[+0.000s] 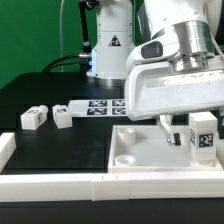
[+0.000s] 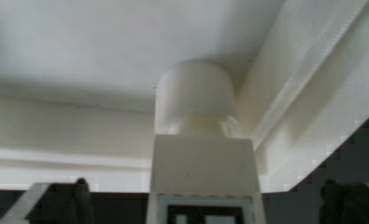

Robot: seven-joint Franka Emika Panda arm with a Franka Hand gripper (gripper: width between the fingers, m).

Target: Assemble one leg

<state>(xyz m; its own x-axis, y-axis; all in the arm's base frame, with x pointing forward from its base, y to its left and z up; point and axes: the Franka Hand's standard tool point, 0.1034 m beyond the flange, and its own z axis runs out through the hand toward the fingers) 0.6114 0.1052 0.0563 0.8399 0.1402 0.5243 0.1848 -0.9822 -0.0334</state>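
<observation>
One leg (image 1: 203,134) stands upright on the panel (image 1: 140,150), at its corner on the exterior view's right, between the wide-open gripper (image 1: 188,135) fingers, ungripped. Two more legs (image 1: 35,117) (image 1: 64,115) lie on the table (image 1: 40,95) beside the marker board (image 1: 100,106).

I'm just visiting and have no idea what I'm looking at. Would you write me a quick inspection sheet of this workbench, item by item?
Surface: black tabletop with a white raised rim along its near edge.
Job's things: small chunky white plastic tagged leg standing upright in the large white square panel; two more tagged white blocks lie loose on the black table.
Clutter: flat white marker board with printed tags.
Grippers: the white two-finger gripper is open, its fingers either side of the upright leg.
Cables: dark cable behind the arm's base.
Surroundings: green backdrop.
</observation>
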